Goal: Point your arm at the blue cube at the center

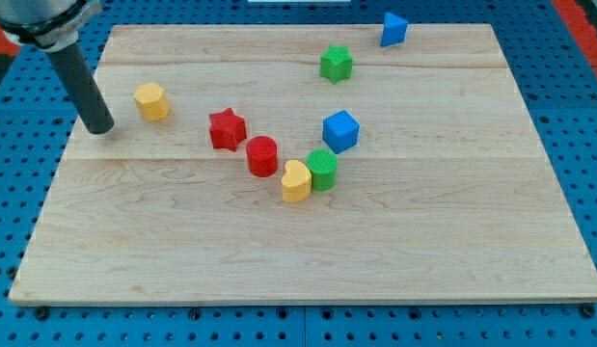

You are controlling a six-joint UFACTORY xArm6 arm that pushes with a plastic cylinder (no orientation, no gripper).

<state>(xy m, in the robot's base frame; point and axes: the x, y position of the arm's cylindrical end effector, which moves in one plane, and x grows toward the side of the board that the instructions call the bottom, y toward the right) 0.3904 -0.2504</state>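
A blue cube (340,131) sits near the centre of the wooden board (452,231). My tip (99,128) rests on the board at the view's left, far to the left of the blue cube. A yellow block (152,101) lies just right of my tip. Between the tip and the cube lie a red star (227,129) and a red cylinder (262,156). A second blue block (393,29) sits at the view's top right.
A green cylinder (323,169) and a yellow heart (296,181) touch each other just below the blue cube. A green star (336,64) lies above it. A blue pegboard surface (9,145) surrounds the board.
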